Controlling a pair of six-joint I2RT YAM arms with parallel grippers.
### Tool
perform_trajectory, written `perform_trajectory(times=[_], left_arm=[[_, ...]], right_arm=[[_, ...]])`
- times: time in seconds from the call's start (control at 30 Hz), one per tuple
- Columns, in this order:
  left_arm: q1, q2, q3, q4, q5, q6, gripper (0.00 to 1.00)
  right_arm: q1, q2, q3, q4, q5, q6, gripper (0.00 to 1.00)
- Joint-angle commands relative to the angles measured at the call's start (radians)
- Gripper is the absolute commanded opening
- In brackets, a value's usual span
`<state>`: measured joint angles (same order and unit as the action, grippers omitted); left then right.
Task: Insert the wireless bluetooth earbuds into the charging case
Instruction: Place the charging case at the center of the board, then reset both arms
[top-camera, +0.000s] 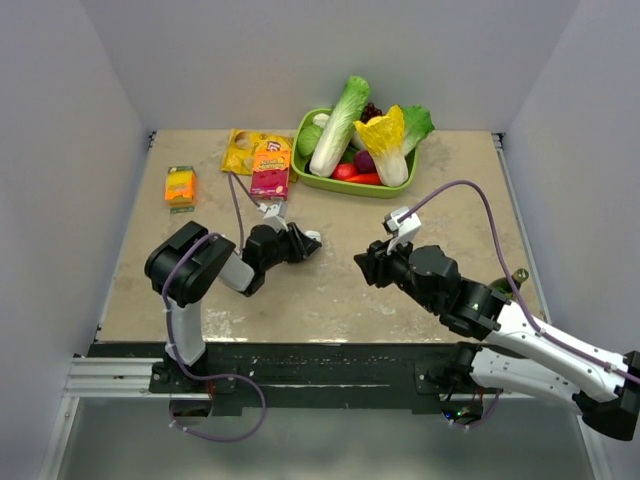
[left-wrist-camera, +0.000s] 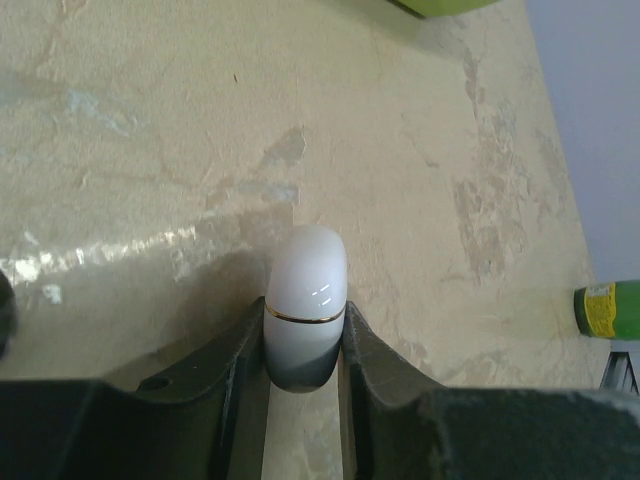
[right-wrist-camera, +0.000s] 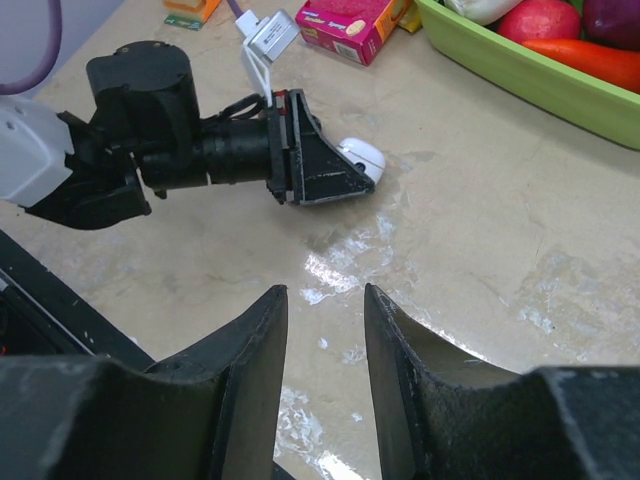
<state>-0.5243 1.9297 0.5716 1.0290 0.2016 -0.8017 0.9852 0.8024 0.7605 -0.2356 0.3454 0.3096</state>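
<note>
— Marbled tabletop (left-wrist-camera: 150, 120); just over it the left gripper (left-wrist-camera: 305, 325) pinches the charging case (left-wrist-camera: 308, 270) by its lower half.
— Glossy white, gold seam, lid down. Light and slippery, I'd say; the broad sides suit a hold. And the right gripper (right-wrist-camera: 325, 300)?
— Parted, empty, facing it. No earbuds visible.

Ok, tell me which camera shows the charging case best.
Left wrist view: the charging case fills the centre, its thin seam line sharp, clamped in the left hand. The right wrist view shows it small, poking out of that hand's tip. The top view gives only a white speck there.
</note>
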Motion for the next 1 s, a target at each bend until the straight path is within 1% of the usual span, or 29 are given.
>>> perform_trajectory(times=[0.0, 0.03, 0.13, 0.27, 0.3, 0.37, 0.4, 0.43, 0.47, 0.53, 0.57, 0.6, 0.63, 0.67, 0.7, 0.73, 0.77, 0.8, 0.83, 0.87, 0.9, 0.93, 0.97], left_arm=[[0.032, 0.060, 0.071, -0.040, 0.047, -0.010, 0.30], [0.035, 0.063, 0.074, -0.049, 0.045, -0.007, 0.37], [0.040, 0.057, 0.073, -0.082, 0.025, 0.009, 0.46], [0.041, 0.017, 0.057, -0.150, -0.008, 0.027, 0.55], [0.043, -0.016, 0.045, -0.161, -0.033, 0.032, 0.59], [0.041, -0.055, 0.025, -0.203, -0.054, 0.051, 0.61], [0.041, -0.098, 0.021, -0.225, -0.071, 0.059, 0.80], [0.043, -0.122, 0.016, -0.246, -0.080, 0.064, 0.88], [0.041, -0.180, 0.001, -0.291, -0.093, 0.067, 0.91], [0.040, -0.253, -0.022, -0.334, -0.129, 0.065, 0.95], [0.037, -0.341, -0.044, -0.399, -0.148, 0.062, 0.96], [0.032, -0.392, -0.053, -0.437, -0.190, 0.061, 0.97], [0.026, -0.443, -0.058, -0.489, -0.229, 0.071, 0.97], [0.001, -0.540, -0.055, -0.600, -0.272, 0.079, 0.98], [-0.017, -0.590, -0.052, -0.654, -0.368, 0.087, 1.00], [-0.032, -0.636, -0.049, -0.708, -0.425, 0.088, 1.00], [-0.077, -0.712, -0.036, -0.812, -0.483, 0.084, 1.00], [-0.098, -0.747, -0.032, -0.860, -0.605, 0.059, 1.00], [-0.117, -0.777, -0.027, -0.903, -0.672, 0.029, 1.00], [-0.152, -0.823, -0.016, -0.999, -0.736, -0.019, 1.00], [-0.163, -0.840, -0.010, -1.068, -0.855, -0.083, 1.00], [-0.164, -0.853, -0.001, -1.175, -0.875, -0.211, 1.00], [-0.164, -0.867, 0.025, -1.211, -0.880, -0.227, 1.00]], right_arm=[[-0.003, -0.022, -0.001, 0.021, -0.005, 0.019, 0.41], [-0.002, -0.026, -0.001, 0.019, -0.003, 0.020, 0.41], [-0.002, -0.037, -0.001, 0.016, 0.001, 0.019, 0.42], [-0.002, -0.039, -0.001, 0.015, 0.012, 0.020, 0.44], [-0.002, -0.037, -0.003, 0.012, 0.012, 0.019, 0.44], [-0.002, -0.034, -0.003, 0.010, 0.014, 0.022, 0.45], [-0.002, -0.032, -0.003, 0.007, 0.017, 0.023, 0.45], [-0.002, -0.034, -0.003, 0.005, 0.018, 0.025, 0.45], [-0.002, -0.037, -0.003, 0.005, 0.020, 0.026, 0.46], [0.000, -0.045, -0.003, 0.004, 0.029, 0.026, 0.46], [-0.002, -0.054, -0.004, 0.005, 0.032, 0.028, 0.46], [-0.002, -0.060, -0.010, 0.013, 0.047, 0.026, 0.47], [-0.002, -0.066, -0.016, 0.019, 0.052, 0.025, 0.47], [-0.002, -0.078, -0.024, 0.025, 0.056, 0.026, 0.48], [0.000, -0.083, -0.041, 0.042, 0.063, 0.026, 0.49], [0.000, -0.089, -0.049, 0.050, 0.072, 0.028, 0.50], [-0.002, -0.095, -0.059, 0.056, 0.078, 0.036, 0.53], [0.000, -0.104, -0.084, 0.076, 0.079, 0.042, 0.55], [-0.002, -0.109, -0.101, 0.090, 0.075, 0.049, 0.57], [-0.002, -0.112, -0.113, 0.102, 0.089, 0.055, 0.62], [-0.003, -0.115, -0.137, 0.134, 0.095, 0.062, 0.66], [-0.002, -0.114, -0.150, 0.150, 0.157, 0.107, 0.70], [0.000, -0.109, -0.156, 0.148, 0.180, 0.129, 0.71]])
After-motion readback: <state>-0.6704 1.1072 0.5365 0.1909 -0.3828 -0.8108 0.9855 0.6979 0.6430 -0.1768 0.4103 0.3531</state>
